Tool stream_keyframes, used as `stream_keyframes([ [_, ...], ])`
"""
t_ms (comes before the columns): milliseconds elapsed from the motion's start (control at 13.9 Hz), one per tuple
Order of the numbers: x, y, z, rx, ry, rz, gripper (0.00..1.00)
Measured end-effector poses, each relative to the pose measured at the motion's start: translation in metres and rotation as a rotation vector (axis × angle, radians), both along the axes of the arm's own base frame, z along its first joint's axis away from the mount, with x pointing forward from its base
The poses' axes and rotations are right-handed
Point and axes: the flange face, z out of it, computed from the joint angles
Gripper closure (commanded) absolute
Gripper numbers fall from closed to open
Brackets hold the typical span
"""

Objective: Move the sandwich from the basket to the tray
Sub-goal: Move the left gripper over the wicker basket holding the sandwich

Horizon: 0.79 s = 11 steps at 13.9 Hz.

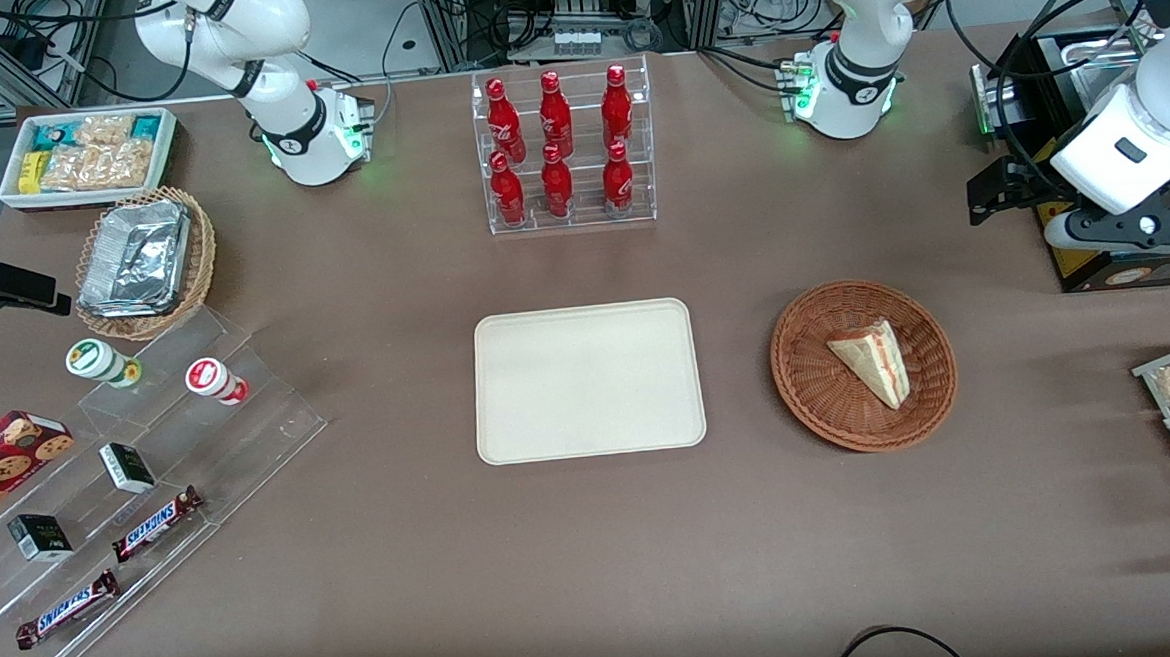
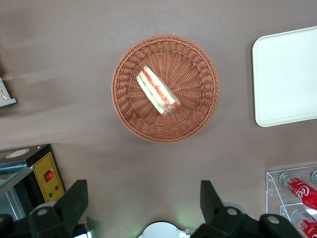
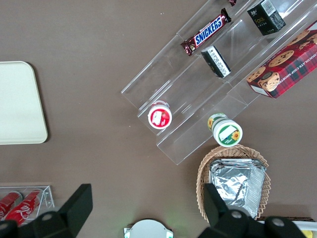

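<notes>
Sandwich (image 1: 872, 358) lies in the basket (image 1: 808, 377), beside the bare tray (image 1: 588, 380). It looks soft and light, so a gentle pinch across the bread sides seems best. The tool (image 2: 143, 203) hangs high above, open.

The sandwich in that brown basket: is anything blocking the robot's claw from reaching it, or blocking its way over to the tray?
Nothing visible does. The gripper hangs open above the table, apart from the basket. The sandwich lies uncovered in it. Only bare table separates the basket from the tray beside it.
</notes>
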Motion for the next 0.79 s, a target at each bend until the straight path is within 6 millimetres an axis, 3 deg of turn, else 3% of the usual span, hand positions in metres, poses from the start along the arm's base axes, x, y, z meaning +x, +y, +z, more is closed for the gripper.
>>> stream_keyframes([
  [288,0.004,-0.001,-0.003,-0.003,-0.012,-0.001,0.0],
  [432,0.009,-0.002,-0.021,-0.004,0.004,-0.001,0.0],
  [792,0.017,-0.004,-0.121,-0.007,0.001,-0.005,0.0],
])
